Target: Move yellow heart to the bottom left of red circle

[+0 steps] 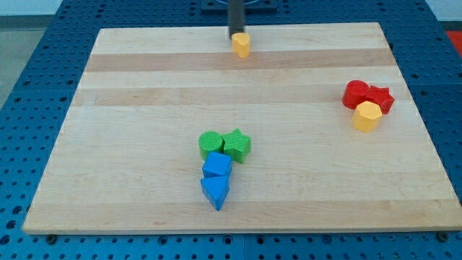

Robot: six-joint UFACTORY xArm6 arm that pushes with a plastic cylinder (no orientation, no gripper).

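Note:
The yellow heart [241,45] lies near the board's top edge, a little right of the middle. My tip [236,35] stands just above it on its upper left side, touching or nearly touching it. The red circle [356,94] lies far off at the view's right, pressed against a red star [380,98] on its right. A yellow hexagon [367,115] sits against the underside of both.
A green circle [210,144] and a green star [237,145] sit side by side below the board's middle. Two blue blocks [216,165] [215,192] lie in a column right under them. The wooden board [130,108] rests on a blue pegboard.

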